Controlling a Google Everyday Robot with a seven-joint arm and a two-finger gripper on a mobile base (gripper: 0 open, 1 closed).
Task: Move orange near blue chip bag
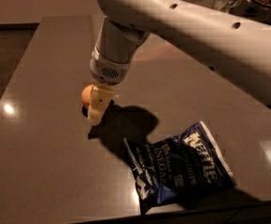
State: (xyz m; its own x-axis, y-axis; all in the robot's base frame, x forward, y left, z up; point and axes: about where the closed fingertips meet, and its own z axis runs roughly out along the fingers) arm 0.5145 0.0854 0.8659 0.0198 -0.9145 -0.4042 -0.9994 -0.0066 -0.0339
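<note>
The orange point(86, 95) is plain bright orange, and the gripper point(96, 111) right beside it, low over the table, is pale cream-yellow under a white arm point(196, 36) dotted with small dark holes. The blue chip bag point(180, 164) is dark blue with white "Kettle" lettering. The tabletop point(37, 171) is glossy dark grey-brown with pale light spots.

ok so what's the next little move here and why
Probably nudge the gripper closer around the small round orange fruit to grasp it. It sits right beside the fruit, which rests on the table, apart from the crinkled dark blue chip bag.
</note>
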